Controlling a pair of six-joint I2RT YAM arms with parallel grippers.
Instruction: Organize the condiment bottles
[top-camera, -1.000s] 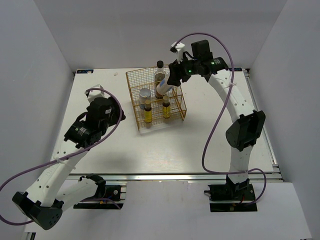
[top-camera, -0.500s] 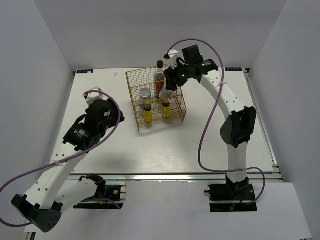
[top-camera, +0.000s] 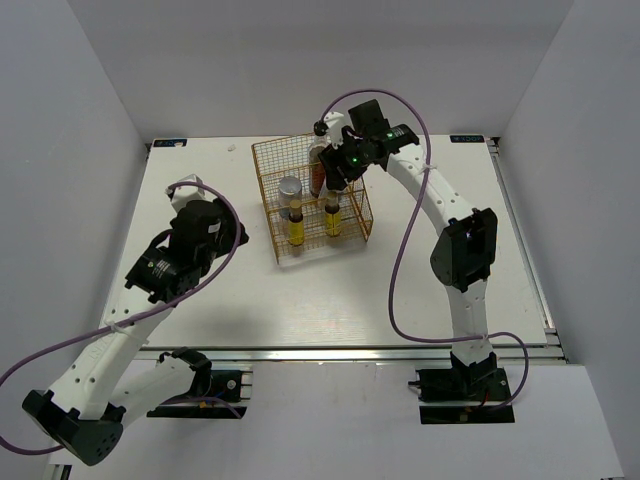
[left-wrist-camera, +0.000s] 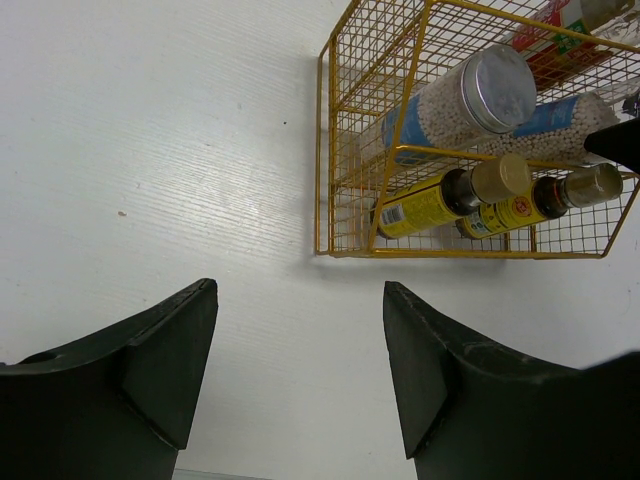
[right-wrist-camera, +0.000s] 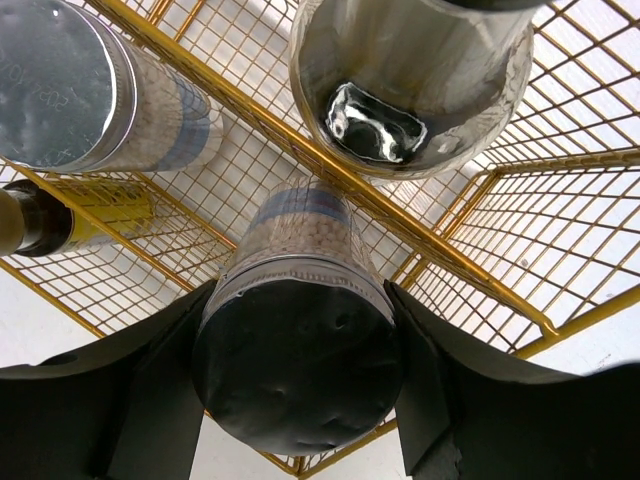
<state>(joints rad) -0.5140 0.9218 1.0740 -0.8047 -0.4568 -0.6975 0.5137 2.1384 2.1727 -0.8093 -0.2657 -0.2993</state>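
The right end effector is clenched on a white cylindrical grey-lidded bottle inside the gold wire rack — its blue band shows no legible print. Two small amber-yellow bottles at the rack's front carry yellow labels, the lettering too small to read. The left end effector hangs released over the white worktop.

Quick count for you: you've got two small amber-yellow bottles, two white cylindrical bottles, and just one taller dark brown bottle with the reddish label. That makes five you're dealing with, three kinds. Only one gold wire rack though.
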